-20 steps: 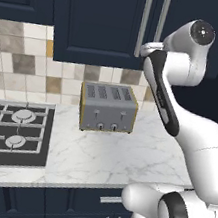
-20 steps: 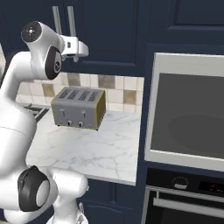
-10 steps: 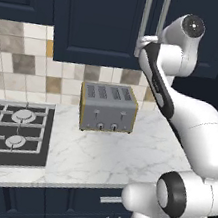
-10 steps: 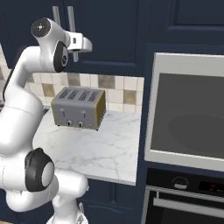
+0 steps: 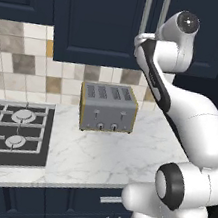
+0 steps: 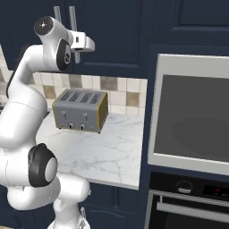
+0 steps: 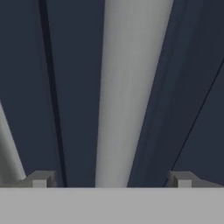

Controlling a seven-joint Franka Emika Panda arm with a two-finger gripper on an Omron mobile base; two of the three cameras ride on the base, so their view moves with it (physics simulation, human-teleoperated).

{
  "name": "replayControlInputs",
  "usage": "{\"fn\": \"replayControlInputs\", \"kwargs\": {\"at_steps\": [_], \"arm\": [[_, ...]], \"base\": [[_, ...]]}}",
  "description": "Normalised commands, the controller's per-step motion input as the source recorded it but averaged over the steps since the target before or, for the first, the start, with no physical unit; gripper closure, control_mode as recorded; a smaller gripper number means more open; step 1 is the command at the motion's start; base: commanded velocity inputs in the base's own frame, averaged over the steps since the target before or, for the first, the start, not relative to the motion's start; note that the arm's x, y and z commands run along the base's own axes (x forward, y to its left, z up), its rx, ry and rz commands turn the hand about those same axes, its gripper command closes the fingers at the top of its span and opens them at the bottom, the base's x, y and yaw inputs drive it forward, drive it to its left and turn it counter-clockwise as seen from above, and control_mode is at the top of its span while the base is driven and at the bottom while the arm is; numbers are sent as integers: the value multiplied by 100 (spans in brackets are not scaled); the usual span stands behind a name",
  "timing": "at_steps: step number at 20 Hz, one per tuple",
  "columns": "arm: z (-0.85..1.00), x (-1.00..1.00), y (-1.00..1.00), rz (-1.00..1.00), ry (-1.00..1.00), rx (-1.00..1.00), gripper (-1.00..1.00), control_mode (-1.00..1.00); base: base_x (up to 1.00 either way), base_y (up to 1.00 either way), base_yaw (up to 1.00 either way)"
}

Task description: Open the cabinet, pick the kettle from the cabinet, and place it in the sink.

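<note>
The cabinet (image 5: 96, 22) is the dark navy wall unit above the counter, and both its doors are shut. Its two silver bar handles (image 5: 147, 11) hang side by side. My gripper (image 5: 140, 37) is raised to the lower part of these handles, also seen from the right as gripper (image 6: 77, 50). In the hand view one handle (image 7: 131, 87) runs straight up between my fingertips (image 7: 40, 179), so the open gripper (image 7: 110, 179) straddles it without clamping. The door gap (image 7: 50, 87) lies just beside it. The kettle is hidden and the sink is out of view.
A four-slot silver toaster (image 5: 107, 108) stands on the white marble counter (image 5: 102, 160) below the cabinet. A black gas hob (image 5: 10, 132) lies to the left. A built-in oven (image 6: 192, 120) fills the tall unit on the right.
The arm has stretched upward and the hand has moved up and in toward the cabinet handles. The jaws stay wide apart. The doors have not moved.
</note>
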Motion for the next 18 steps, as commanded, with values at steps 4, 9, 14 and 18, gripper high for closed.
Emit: {"fn": "replayControlInputs", "kwargs": {"at_steps": [4, 9, 14, 18], "arm": [[-17, 39, 7, 0, 0, 2, 100, -100], [-17, 32, 6, 0, -1, 1, 100, -100], [-20, 42, 8, -3, 0, 1, 100, -100], [-8, 29, 16, -6, 0, 4, 100, -100]], "base": [[0, 0, 0], [0, 0, 0], [0, 0, 0], [0, 0, 0]]}}
